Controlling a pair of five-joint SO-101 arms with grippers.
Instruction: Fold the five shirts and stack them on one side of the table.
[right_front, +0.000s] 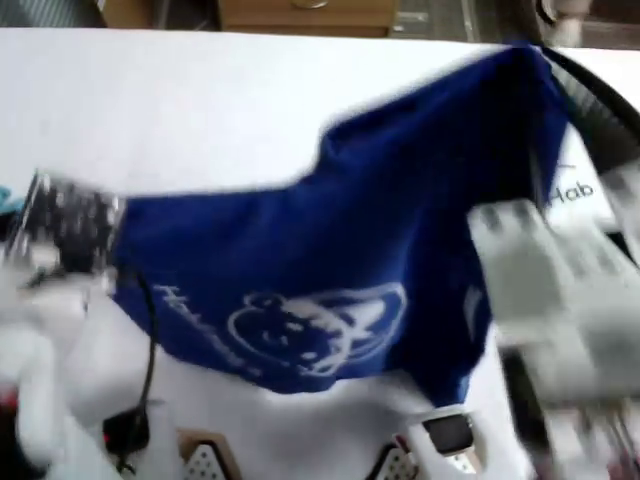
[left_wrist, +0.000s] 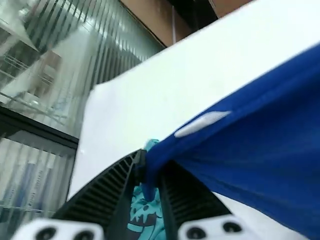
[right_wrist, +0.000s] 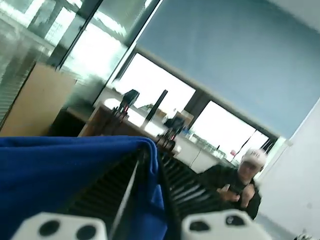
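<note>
A blue shirt (right_front: 330, 250) hangs stretched in the air above the white desk (right_front: 200, 100), reaching from the left middle of the high view up to the upper right corner. Its lower hem sags toward the bottom centre of the frame, and a white print (right_front: 315, 325) on the cloth faces the camera.

The left tool (left_wrist: 151, 167) is pressed together on one edge of the blue shirt, with the fabric bunched between its ribbed black fingers (left_wrist: 117, 182). A white label (left_wrist: 202, 123) shows on the cloth just beyond the pinch. In the high view this arm stands at the left edge of the frame.

The right tool (right_wrist: 150, 161) also pinches the blue shirt, with a fold of cloth caught between its fingers (right_wrist: 187, 182) and draped over one of them. In the high view its arm sits at the right side, partly in front of the shirt.

A teal shirt (left_wrist: 145, 220) with a dark pattern lies on the desk under the left tool, and a sliver of it shows at the far left edge of the high view. A black cable (right_front: 150, 345) runs down near the lower left.
</note>
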